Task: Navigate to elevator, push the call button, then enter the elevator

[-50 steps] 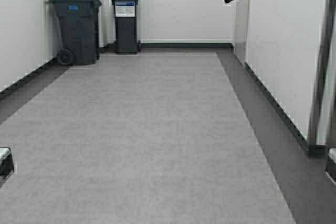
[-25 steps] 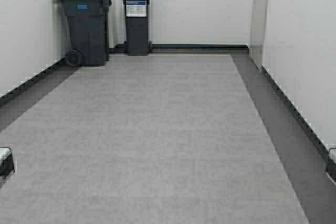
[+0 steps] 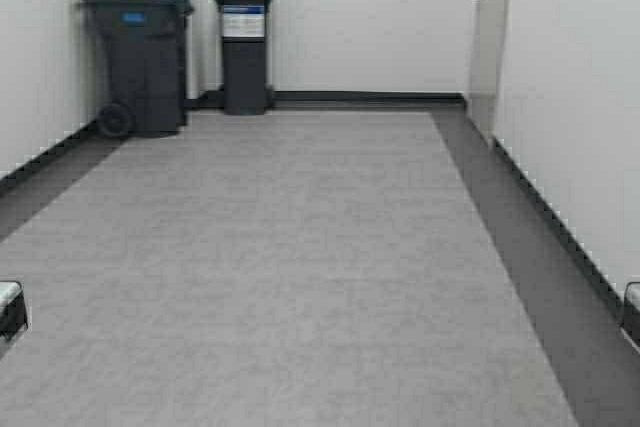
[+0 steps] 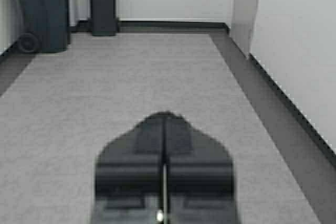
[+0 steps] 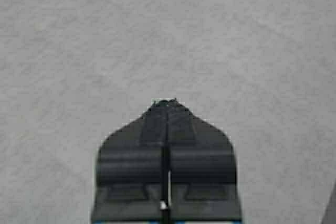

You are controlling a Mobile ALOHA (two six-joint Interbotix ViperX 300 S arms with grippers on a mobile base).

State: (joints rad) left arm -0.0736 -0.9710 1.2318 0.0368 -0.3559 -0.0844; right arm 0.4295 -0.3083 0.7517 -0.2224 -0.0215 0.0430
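Compared with a moment ago the bins (image 3: 170, 52) sit more to the left, so our base has turned while driving. No elevator or call button appears yet. Left end effector (image 4: 165, 124) and right end effector (image 5: 166, 109) are each closed

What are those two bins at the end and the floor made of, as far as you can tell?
The wheeled bin and the slimmer bin look like dark moulded plastic with a dull matte surface, though that is a guess from the look. The floor seems to be grey short-pile carpet, going by its fine speckled texture and lack of shine.
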